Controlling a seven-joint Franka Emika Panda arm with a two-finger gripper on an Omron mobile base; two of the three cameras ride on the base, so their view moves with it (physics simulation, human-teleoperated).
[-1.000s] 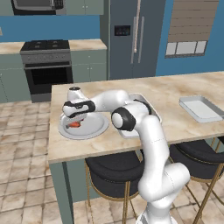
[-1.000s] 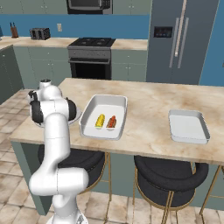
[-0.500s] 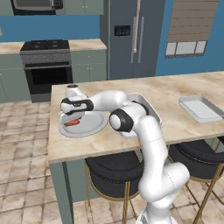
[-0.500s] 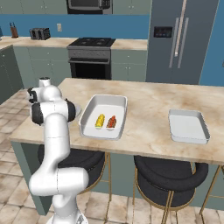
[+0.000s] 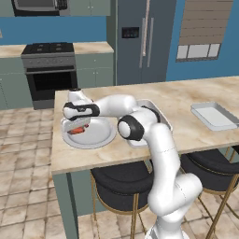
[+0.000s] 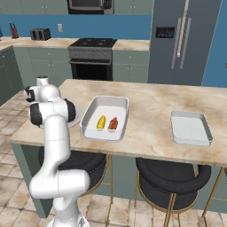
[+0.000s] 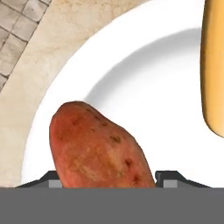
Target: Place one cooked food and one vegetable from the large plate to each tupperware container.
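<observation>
Reaching down over the large plate (image 5: 100, 137) in the left base view, the gripper (image 5: 77, 128) hangs at the plate's far-left part with a reddish-orange food piece (image 5: 78, 131) right at its tips. The plate sits on the marble counter (image 5: 186, 116), directly under the gripper. Just past the plate, on the side away from the gripper, the larger tupperware container (image 5: 161, 119) shows partly behind the white arm. The smaller tupperware container (image 5: 214, 115) lies well apart from the gripper, at the other end of the counter.

From the right base view, the arm's upper links cover the hand, and a sliver of the large plate (image 6: 79, 116) peeks out beside them. The larger tupperware container (image 6: 106, 117) lies next to that, holding a yellow food piece (image 6: 101, 122) and a reddish food piece (image 6: 113, 123) side by side. The smaller tupperware container (image 6: 190, 127) sits further along the counter (image 6: 150, 106).

Through the hand view, a reddish-brown sweet potato (image 7: 98, 148) lies on the white inside of the large plate (image 7: 144, 100), between the two dark finger tips (image 7: 168, 177). The jaws stand on either side of it, close against its flanks; whether they have truly clamped it, I cannot tell. An orange-yellow food item (image 7: 213, 65) lies on the plate beyond the gripper, at the upper right of this view.
</observation>
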